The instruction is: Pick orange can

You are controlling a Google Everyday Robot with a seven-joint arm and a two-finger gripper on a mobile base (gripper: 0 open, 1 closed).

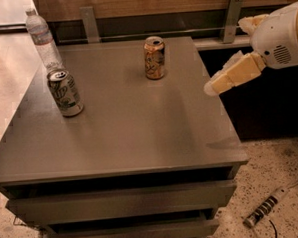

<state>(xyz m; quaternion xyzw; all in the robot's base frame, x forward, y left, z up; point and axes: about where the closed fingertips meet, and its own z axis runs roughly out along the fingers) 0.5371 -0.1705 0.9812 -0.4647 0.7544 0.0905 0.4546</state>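
The orange can [155,57] stands upright on the far middle of the grey table top [134,127]. It has an orange and cream label and a silver top. My gripper [223,81], cream-coloured on a white arm, hangs at the table's right edge. It is to the right of the can, a little nearer the camera, well apart from it, and holds nothing that I can see.
A green-and-white can [64,92] stands at the left of the table. A clear plastic water bottle [42,39] stands at the far left corner. Metal brackets and a wooden wall run behind. A power strip [266,206] lies on the floor at right.
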